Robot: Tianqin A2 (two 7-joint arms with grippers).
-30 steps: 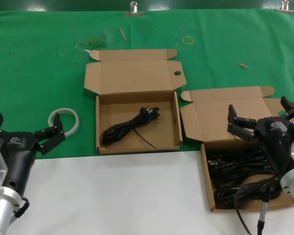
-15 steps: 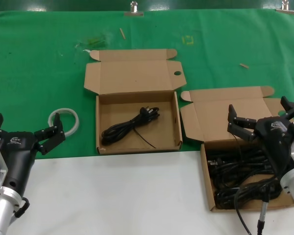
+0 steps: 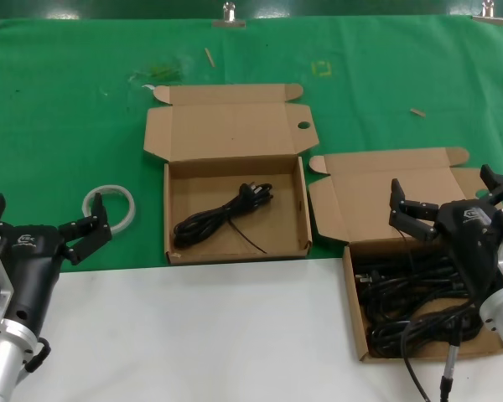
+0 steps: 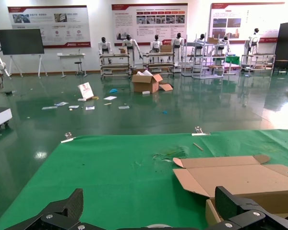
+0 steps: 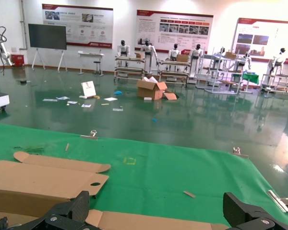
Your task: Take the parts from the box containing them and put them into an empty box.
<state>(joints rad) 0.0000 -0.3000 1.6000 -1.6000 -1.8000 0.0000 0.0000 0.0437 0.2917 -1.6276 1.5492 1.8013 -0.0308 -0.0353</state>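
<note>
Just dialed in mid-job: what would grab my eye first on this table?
Two open cardboard boxes: the middle box holds a single coiled black cord, while the box on the right is heaped with cords. The right hand hangs open over that heap; the left hand waits open near a white tape ring.

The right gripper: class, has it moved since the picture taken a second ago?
No. The right gripper hangs open over the box of cords, in the same spot against that box's lid as before.
</note>
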